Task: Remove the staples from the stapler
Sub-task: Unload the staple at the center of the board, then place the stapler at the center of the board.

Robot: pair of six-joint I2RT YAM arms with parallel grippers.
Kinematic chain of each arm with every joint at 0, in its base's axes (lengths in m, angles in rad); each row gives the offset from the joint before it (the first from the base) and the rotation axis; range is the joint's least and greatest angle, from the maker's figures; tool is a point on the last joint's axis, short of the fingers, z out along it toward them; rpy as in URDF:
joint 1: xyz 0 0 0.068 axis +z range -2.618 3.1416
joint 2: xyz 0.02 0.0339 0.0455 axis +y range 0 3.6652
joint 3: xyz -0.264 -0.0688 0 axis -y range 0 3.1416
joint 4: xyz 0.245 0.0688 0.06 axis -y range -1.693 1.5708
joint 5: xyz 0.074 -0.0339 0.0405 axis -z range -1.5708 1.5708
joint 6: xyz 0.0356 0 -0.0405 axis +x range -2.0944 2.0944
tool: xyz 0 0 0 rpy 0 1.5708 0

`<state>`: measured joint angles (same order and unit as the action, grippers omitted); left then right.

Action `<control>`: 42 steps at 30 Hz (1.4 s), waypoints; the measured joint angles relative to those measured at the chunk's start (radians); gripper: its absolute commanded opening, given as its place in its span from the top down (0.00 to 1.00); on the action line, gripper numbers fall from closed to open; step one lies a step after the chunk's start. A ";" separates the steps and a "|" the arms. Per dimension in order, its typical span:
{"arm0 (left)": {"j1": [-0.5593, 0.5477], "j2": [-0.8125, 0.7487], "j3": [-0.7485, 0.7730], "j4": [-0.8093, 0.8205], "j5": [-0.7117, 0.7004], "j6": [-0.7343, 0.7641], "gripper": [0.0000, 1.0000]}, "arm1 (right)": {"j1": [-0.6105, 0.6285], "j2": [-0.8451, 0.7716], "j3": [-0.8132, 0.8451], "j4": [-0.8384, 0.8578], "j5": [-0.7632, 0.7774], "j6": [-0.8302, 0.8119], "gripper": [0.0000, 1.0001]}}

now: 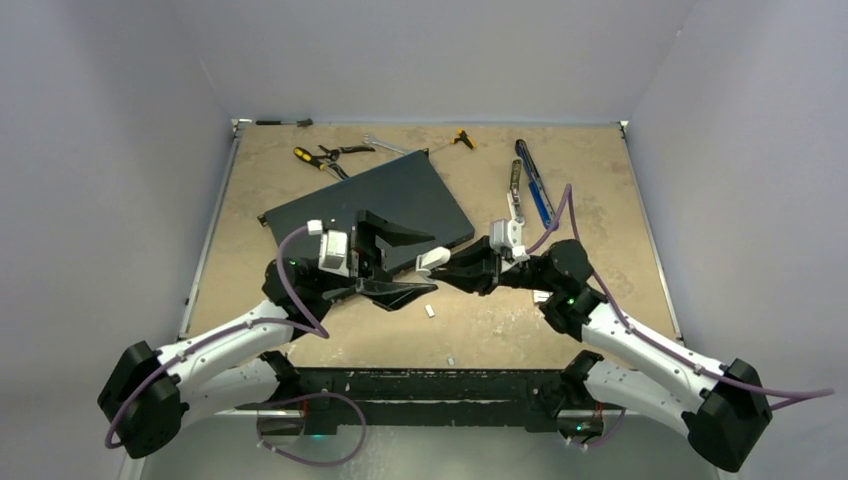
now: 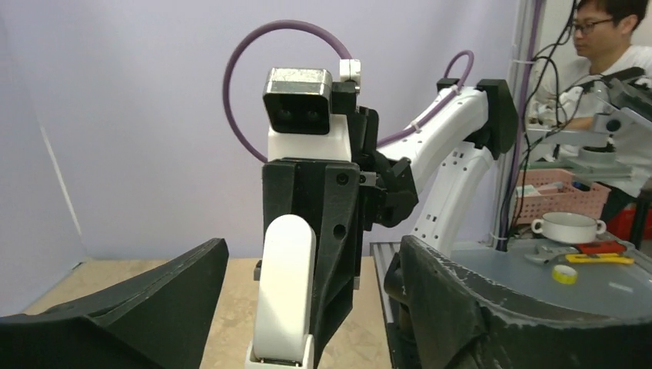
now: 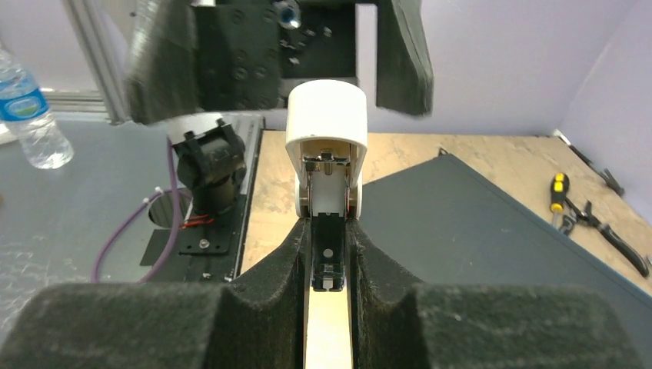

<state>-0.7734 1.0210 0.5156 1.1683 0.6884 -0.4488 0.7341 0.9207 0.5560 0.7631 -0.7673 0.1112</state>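
The stapler (image 1: 432,261) hangs well above the table's middle, its white top (image 3: 326,131) hinged up from the black base (image 3: 329,261). My right gripper (image 3: 329,254) is shut on that black base. My left gripper (image 2: 314,257) is open, one finger (image 2: 123,311) on each side of the white top (image 2: 284,292), neither touching it. In the top view the left gripper (image 1: 430,262) faces the right gripper (image 1: 452,268) across the stapler. A tiny pale bit (image 1: 431,311), possibly staples, lies on the table below them. Staples inside the stapler cannot be made out.
A dark flat board (image 1: 370,205) lies behind the grippers. Along the far edge are pliers (image 1: 320,155), a wrench (image 1: 385,145) and a yellow-handled screwdriver (image 1: 462,137). Long blue-handled tools (image 1: 535,180) lie at the back right. A water bottle (image 3: 31,108) stands off the table.
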 measured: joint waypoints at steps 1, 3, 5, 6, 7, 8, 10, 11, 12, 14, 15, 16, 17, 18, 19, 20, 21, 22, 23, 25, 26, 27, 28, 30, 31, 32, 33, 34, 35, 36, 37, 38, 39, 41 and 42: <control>0.000 -0.020 0.000 -0.023 -0.016 0.010 0.15 | 0.000 -0.006 0.001 -0.014 0.018 0.000 1.00; 0.000 -0.061 0.001 -0.080 -0.054 0.037 0.12 | 0.000 -0.018 0.005 -0.047 0.078 0.002 1.00; 0.000 -0.106 0.007 -0.157 -0.108 0.071 0.11 | 0.000 -0.024 0.019 -0.090 0.156 0.011 1.00; 0.000 -0.129 0.013 -0.201 -0.143 0.087 0.10 | 0.000 -0.024 0.035 -0.120 0.204 0.017 1.00; -0.001 -0.153 0.018 -0.252 -0.187 0.103 0.09 | 0.000 -0.019 0.058 -0.160 0.258 0.023 1.00; -0.001 -0.173 0.021 -0.289 -0.225 0.114 0.09 | 0.000 -0.010 0.080 -0.190 0.304 0.027 1.00; -0.001 -0.222 0.027 -0.393 -0.341 0.138 0.08 | 0.000 0.041 0.166 -0.288 0.454 0.039 1.00; -0.001 -0.235 0.031 -0.434 -0.390 0.140 0.07 | 0.000 0.068 0.204 -0.322 0.513 0.044 1.00; -0.001 -0.247 0.040 -0.491 -0.453 0.143 0.07 | 0.000 0.117 0.258 -0.373 0.602 0.047 1.00; -0.001 -0.251 0.074 -0.618 -0.608 0.126 0.06 | -0.003 0.232 0.367 -0.463 0.759 0.053 1.00; -0.001 -0.246 0.093 -0.668 -0.674 0.115 0.06 | -0.009 0.282 0.408 -0.500 0.811 0.055 1.00; -0.001 -0.232 0.120 -0.735 -0.749 0.090 0.05 | -0.020 0.354 0.465 -0.557 0.872 0.060 1.00; -0.001 -0.213 0.149 -0.802 -0.818 0.066 0.05 | -0.032 0.418 0.507 -0.598 0.915 0.064 1.00; -0.001 -0.190 0.179 -0.869 -0.880 0.042 0.05 | -0.049 0.474 0.542 -0.634 0.944 0.067 1.00; 0.000 -0.167 0.204 -0.926 -0.924 0.020 0.05 | -0.064 0.520 0.567 -0.661 0.966 0.071 1.00; 0.000 -0.141 0.230 -0.988 -0.962 0.002 0.05 | -0.089 0.572 0.591 -0.692 0.980 0.074 1.00; 0.000 -0.116 0.249 -1.042 -0.986 -0.016 0.04 | -0.113 0.619 0.610 -0.719 0.991 0.077 1.00; 0.000 -0.082 0.268 -1.113 -1.013 -0.041 0.04 | -0.140 0.663 0.627 -0.742 1.002 0.079 1.00; 0.000 -0.078 0.269 -1.119 -1.016 -0.043 0.04 | -0.159 0.698 0.641 -0.762 1.013 0.079 1.00; 0.000 -0.053 0.271 -1.189 -1.025 -0.070 0.04 | -0.197 0.769 0.676 -0.792 1.036 0.076 1.00; 0.000 -0.043 0.271 -1.216 -1.025 -0.084 0.04 | -0.213 0.801 0.695 -0.805 1.046 0.071 1.00; 0.000 -0.037 0.271 -1.237 -1.023 -0.093 0.04 | -0.228 0.832 0.716 -0.815 1.051 0.066 1.00; 0.000 -0.035 0.269 -1.250 -1.020 -0.105 0.04 | -0.239 0.860 0.735 -0.822 1.058 0.060 1.00; 0.000 -0.036 0.261 -1.256 -1.013 -0.119 0.04 | -0.256 0.905 0.769 -0.834 1.063 0.045 1.00; 0.000 -0.037 0.256 -1.256 -1.008 -0.125 0.04 | -0.266 0.925 0.783 -0.838 1.061 0.039 1.00; 0.000 -0.037 0.250 -1.259 -1.004 -0.135 0.04 | -0.277 0.943 0.797 -0.841 1.054 0.032 1.00; 0.000 -0.037 0.245 -1.261 -1.003 -0.137 0.04 | -0.285 0.956 0.804 -0.841 1.047 0.026 1.00; 0.000 -0.037 0.238 -1.262 -1.001 -0.143 0.04 | -0.296 0.970 0.808 -0.840 1.035 0.019 1.00; 0.000 -0.035 0.234 -1.265 -0.999 -0.145 0.04 | -0.308 0.981 0.809 -0.840 1.028 0.011 1.00; 0.000 -0.033 0.231 -1.266 -0.998 -0.147 0.04 | -0.319 0.990 0.809 -0.841 1.021 0.005 1.00; 0.000 -0.031 0.229 -1.267 -0.997 -0.152 0.04 | -0.332 0.999 0.809 -0.841 1.012 -0.002 1.00; 0.000 -0.026 0.227 -1.267 -0.995 -0.155 0.04 | -0.344 1.007 0.807 -0.839 1.009 -0.010 1.00; 0.000 -0.021 0.227 -1.267 -0.994 -0.160 0.04 | -0.354 1.012 0.802 -0.837 1.006 -0.018 1.00; 0.000 -0.008 0.226 -1.267 -0.991 -0.162 0.04 | -0.371 1.016 0.788 -0.832 1.004 -0.029 1.00; 0.000 -0.002 0.226 -1.267 -0.989 -0.162 0.04 | -0.378 1.017 0.782 -0.830 1.003 -0.035 1.00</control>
<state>-0.7738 1.0187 0.7418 -0.0990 -0.3004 -0.6109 0.3561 1.9377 1.3376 -0.0666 0.2352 0.0761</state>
